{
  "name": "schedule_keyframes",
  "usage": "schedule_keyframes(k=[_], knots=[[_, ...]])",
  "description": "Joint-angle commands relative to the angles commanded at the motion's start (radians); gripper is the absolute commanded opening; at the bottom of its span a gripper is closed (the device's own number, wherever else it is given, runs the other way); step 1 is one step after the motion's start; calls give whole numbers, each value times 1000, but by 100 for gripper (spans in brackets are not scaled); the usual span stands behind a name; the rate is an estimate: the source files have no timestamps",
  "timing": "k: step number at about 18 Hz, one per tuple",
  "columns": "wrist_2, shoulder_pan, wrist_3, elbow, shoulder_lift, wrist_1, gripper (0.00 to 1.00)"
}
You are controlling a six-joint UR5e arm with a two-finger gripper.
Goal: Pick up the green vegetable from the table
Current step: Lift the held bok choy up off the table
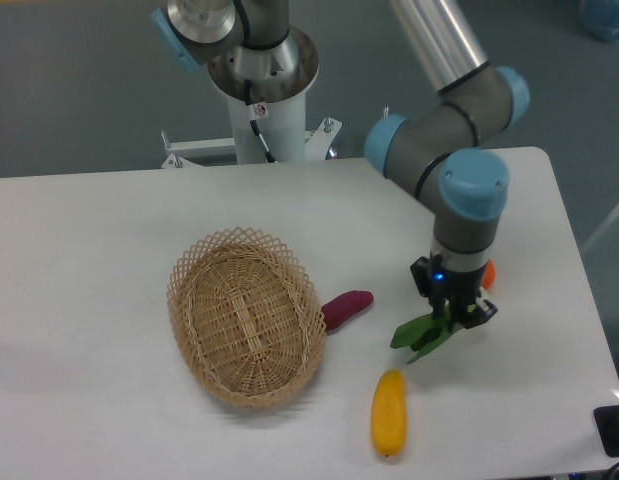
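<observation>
The green vegetable (421,336) hangs tilted just above the white table (109,250), its dark leaves pointing down-left. My gripper (451,318) is shut on its upper right end, right of the yellow squash and in front of the orange fruit. The pale stalk end is hidden between the fingers.
A woven basket (246,317) sits left of centre. A purple sweet potato (346,308) lies by its right rim. A yellow squash (388,411) lies near the front edge. An orange fruit (487,272) shows partly behind the gripper. The robot base (261,90) stands at the back.
</observation>
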Motion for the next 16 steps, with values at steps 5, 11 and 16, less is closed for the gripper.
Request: schedule_keyframes(k=[5, 11, 16], knots=[[-132, -2, -92, 20, 63, -39, 35], [-180, -15, -167, 14, 109, -46, 35], [-184, -25, -190, 17, 109, -45, 35]])
